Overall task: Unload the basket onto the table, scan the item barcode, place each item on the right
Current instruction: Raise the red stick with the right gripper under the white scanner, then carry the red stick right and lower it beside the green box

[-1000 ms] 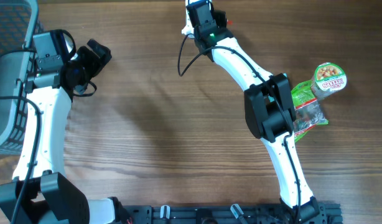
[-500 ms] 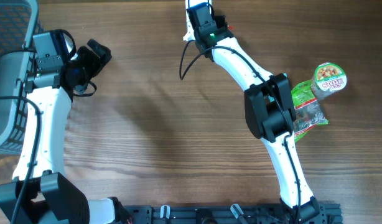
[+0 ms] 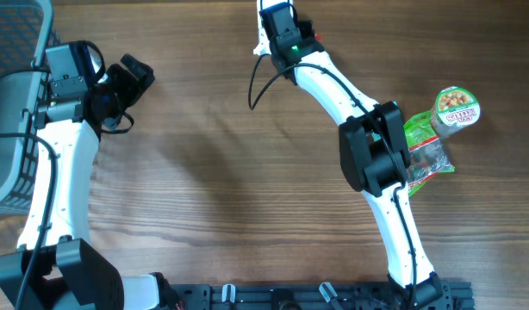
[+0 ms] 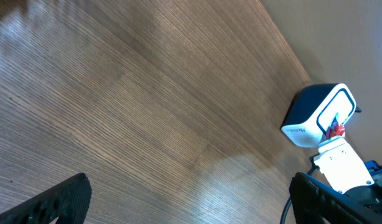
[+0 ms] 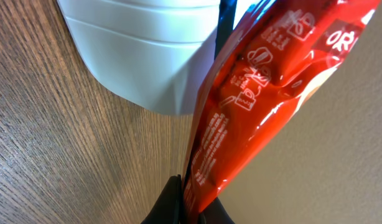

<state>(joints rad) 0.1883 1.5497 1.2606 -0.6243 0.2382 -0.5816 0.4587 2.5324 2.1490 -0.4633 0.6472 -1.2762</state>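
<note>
The right end effector [image 5: 192,208] is clenched on the lower edge of a red packet [image 5: 265,93]. Its two dark fingers pinch the glossy foil between them. The packet stands upward from the grip and is a little crumpled. It carries white printed pictograms and, near its top corner, large white letters of which only a part can be read.

The packet is held just beside the barcode scanner [image 5: 147,50], at the far edge of the table [image 3: 221,172]. In the right wrist view the white housing of the scanner fills the upper left, and the edge of the packet runs close along it. Whether the two touch cannot be told. In the left wrist view the scanner shows as a small white and dark blue box, with a bit of red at its side.

The left end effector [image 3: 131,82] is released, with its jaws spread wide, and it grasps nothing. It hovers over bare wood at the left side of the table, near a grey basket [image 3: 6,112].

At the right side, well apart from the scanner, a cup [image 3: 457,109] with a printed green lid lies beside a green bag [image 3: 426,153]. The right arm partly covers the bag.
</note>
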